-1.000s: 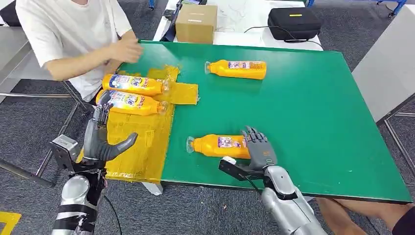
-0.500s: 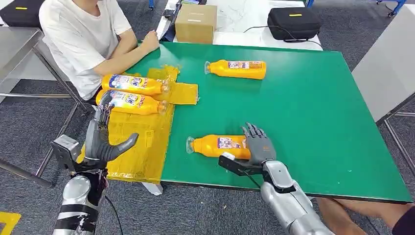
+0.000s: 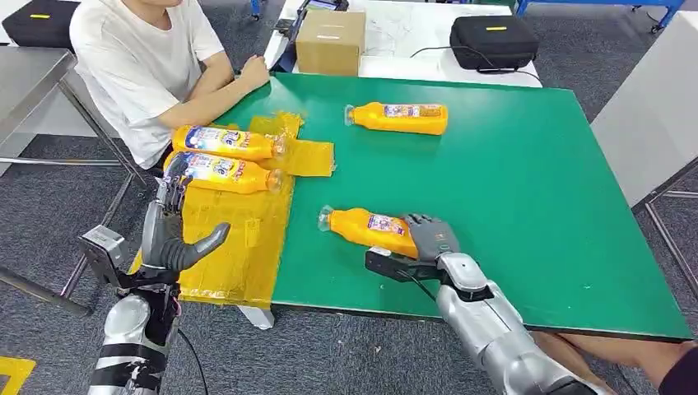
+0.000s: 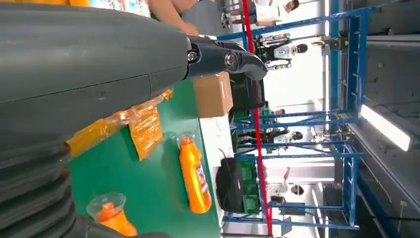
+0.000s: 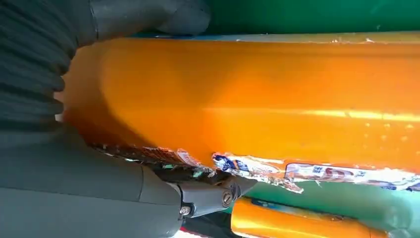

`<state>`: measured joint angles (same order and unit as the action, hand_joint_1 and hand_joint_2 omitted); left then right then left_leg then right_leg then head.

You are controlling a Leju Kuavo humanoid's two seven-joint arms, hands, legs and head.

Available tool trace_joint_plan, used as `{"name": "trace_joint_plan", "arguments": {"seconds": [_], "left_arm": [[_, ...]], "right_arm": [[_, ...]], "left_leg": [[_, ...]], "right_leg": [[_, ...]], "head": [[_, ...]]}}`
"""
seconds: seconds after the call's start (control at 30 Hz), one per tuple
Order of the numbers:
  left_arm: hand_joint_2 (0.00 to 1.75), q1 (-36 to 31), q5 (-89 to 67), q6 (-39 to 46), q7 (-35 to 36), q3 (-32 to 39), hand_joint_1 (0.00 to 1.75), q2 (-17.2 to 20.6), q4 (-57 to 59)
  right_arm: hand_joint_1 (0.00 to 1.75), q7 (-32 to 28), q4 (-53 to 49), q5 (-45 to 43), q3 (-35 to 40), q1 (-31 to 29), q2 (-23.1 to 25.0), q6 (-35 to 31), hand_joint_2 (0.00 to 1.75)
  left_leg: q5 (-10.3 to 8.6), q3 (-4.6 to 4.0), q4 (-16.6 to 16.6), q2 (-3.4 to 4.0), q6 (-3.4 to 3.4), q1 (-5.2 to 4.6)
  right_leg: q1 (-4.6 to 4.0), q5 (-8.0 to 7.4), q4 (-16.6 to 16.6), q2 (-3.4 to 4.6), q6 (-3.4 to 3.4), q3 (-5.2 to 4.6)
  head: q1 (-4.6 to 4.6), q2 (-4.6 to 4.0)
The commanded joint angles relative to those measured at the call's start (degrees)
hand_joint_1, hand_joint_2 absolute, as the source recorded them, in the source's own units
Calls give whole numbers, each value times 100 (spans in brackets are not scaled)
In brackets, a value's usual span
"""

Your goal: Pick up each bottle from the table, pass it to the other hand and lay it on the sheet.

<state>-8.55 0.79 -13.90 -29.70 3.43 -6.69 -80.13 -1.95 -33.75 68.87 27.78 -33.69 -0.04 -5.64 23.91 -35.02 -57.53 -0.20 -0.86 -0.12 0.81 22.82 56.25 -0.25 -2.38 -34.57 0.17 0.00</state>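
While closed around the base end of the near bottle [image 3: 370, 230], right hand [image 3: 431, 239] sat at the table's [image 3: 527, 189] front edge. Long axis across the table, cap toward the sheet [image 3: 239, 239] and the left hand [image 3: 169, 239]; by the look of it, cap end resting on the table. Left hand unclenched, holding nothing, poised over the sheet's near part, well apart from the cap. Handover judged to run leftward along that axis. Two bottles [image 3: 222, 156] on the sheet; far bottle [image 3: 399, 117] waiting.
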Motion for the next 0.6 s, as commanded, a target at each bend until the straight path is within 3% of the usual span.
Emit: {"name": "trace_joint_plan", "arguments": {"seconds": [0.03,0.13,0.23,0.33,0.47,0.57,0.6], "left_arm": [[175,-192,17,-7,16,138,0,57,443],[175,-184,16,4,17,157,0,52,432],[175,-173,21,-22,11,132,0,63,434],[175,-170,21,-22,11,130,0,62,435],[175,-138,350,-213,193,5,0,62,496],[175,-63,606,-258,343,-171,0,-15,560],[175,-47,616,-244,343,-222,0,-16,567]], "right_arm": [[173,65,887,-22,272,-178,24,292,175],[175,211,1009,41,369,-233,38,302,175],[175,-217,917,-239,254,-109,81,104,175],[175,-218,915,-240,258,-99,90,100,175],[175,-1656,19,-1726,-517,481,193,-216,175],[175,-2274,-1234,-2819,-958,1061,378,-346,175],[175,-2211,-1461,-2859,-903,1142,360,-312,175]], "left_leg": [[6,26,8,-8,10,10],[3,25,8,-6,7,5],[3,32,10,-12,9,10],[2,28,8,-8,6,6],[4,39,13,-13,8,11],[6,44,16,-10,10,13],[8,37,10,0,10,10]], "right_leg": [[-11,7,-11,-8,13,32],[-6,4,-8,-7,8,27],[-10,5,-14,-13,11,37],[-7,4,-10,-8,6,30],[-12,6,-18,-14,11,45],[-14,7,-21,-12,11,49],[-10,6,-13,-1,10,38]], "head": [[2,0],[0,0],[2,0],[0,0],[0,0],[4,0],[2,0]]}}
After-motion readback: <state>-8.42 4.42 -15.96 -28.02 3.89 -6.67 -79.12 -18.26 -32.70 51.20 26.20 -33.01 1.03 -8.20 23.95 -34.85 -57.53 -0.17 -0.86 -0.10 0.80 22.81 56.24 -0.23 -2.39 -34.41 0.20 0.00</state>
